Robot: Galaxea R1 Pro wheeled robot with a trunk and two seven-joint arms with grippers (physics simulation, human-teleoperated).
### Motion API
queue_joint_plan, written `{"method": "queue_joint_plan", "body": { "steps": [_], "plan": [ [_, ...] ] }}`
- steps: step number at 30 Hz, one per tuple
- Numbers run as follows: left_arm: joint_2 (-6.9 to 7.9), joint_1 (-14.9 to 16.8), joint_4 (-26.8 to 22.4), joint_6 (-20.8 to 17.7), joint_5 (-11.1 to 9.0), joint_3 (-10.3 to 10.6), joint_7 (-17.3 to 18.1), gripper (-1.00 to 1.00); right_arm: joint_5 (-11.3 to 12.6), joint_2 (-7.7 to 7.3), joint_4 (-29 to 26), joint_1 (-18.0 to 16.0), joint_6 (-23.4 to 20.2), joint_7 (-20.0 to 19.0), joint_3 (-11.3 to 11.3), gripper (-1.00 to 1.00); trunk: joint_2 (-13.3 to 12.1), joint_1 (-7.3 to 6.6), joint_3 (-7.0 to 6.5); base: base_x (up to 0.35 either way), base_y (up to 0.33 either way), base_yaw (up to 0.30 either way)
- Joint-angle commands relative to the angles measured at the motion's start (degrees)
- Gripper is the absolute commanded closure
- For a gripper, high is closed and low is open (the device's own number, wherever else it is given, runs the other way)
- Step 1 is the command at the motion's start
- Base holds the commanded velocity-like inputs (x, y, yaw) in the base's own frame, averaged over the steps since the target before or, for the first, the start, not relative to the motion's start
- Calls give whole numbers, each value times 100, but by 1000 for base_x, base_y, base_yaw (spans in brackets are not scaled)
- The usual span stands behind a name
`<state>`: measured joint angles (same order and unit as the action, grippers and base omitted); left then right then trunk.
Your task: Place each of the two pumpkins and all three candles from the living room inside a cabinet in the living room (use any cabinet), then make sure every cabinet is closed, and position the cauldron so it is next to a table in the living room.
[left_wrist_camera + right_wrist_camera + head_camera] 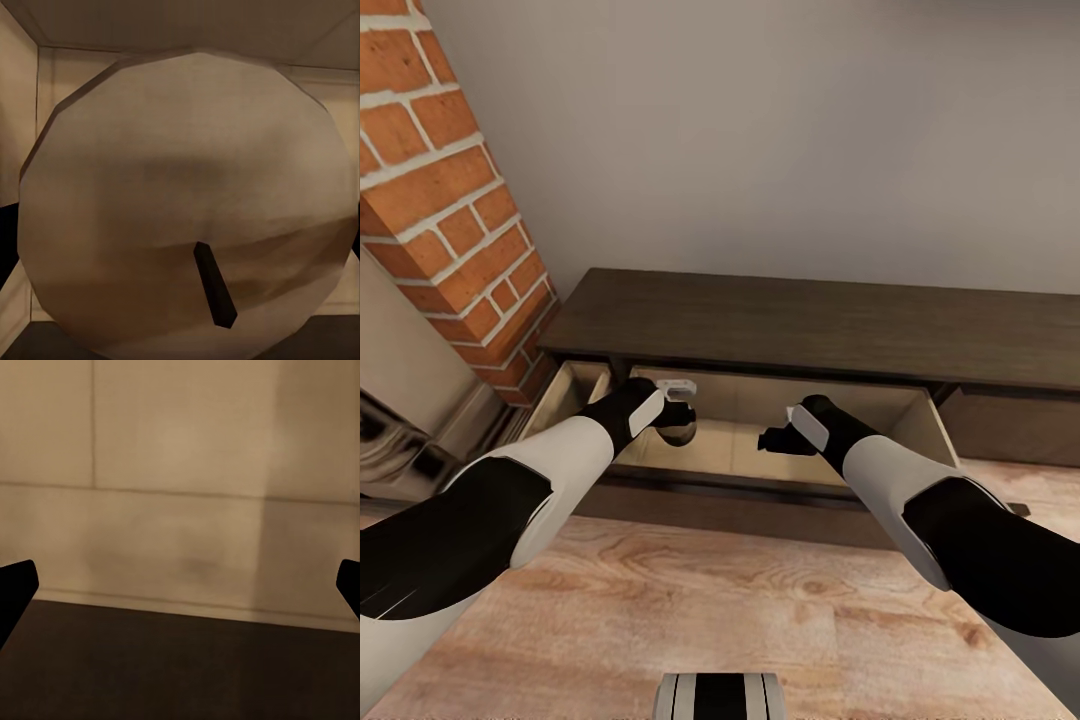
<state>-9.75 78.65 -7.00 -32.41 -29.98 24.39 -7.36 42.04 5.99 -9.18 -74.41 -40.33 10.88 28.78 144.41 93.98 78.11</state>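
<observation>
Left gripper (678, 425) sits at the cabinet's (810, 325) open front, clamped on a candle (187, 202); we see the candle's top face with its dark wick (214, 285) in the left wrist view, with black finger tips (6, 229) showing at both of its edges. In the head view the candle (680, 432) is just a dark rounded shape under the gripper, over the compartment floor; we can't tell whether it touches the floor.

Right gripper (775, 440) is beside it in the same opening, apart from the left one. Its fingers (15, 592) stand wide at the two edges of the right wrist view with nothing between them. Past them we see the pale tan back wall (180, 450) and floor of the compartment, and the dark front edge below.

Outward: the cabinet is long, low, dark brown, flat top bare. The wide middle compartment is open, light tan inside. A smaller compartment (565, 395) at the left end is open too. At the right end a dark panel (1010, 425) looks shut.

Room: plain grey wall (780, 130) behind the cabinet. A red brick column (450, 200) stands at the left, touching the cabinet's left end. A beige and metallic fixture (400, 400) sits left of the bricks; can't tell what it is. Floor (690, 610) is light wood planks. Robot base (720, 695) shows at the bottom edge of the head view.
</observation>
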Motion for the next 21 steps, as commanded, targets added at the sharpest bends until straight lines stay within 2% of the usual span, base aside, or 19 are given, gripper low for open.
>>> {"method": "queue_joint_plan", "body": {
  "steps": [1,8,14,21],
  "plan": [
    [2,1,-12,-27,-43,30,-37,100,60,-1,-8,1,-19,46,31,-100,2,-1,13,0,0,0],
    [0,1,-12,50,-45,18,-35,100,67,-1,-12,5,-3,37,31,-100,2,-1,76,0,0,0],
    [0,1,2,577,-65,5,-5,100,67,-1,-14,5,337,22,39,-100,2,-1,94,0,0,0],
    [-8,1,5,679,-69,-4,14,100,67,-1,-15,5,424,20,40,-100,2,-1,95,0,0,0]
  ]
}}
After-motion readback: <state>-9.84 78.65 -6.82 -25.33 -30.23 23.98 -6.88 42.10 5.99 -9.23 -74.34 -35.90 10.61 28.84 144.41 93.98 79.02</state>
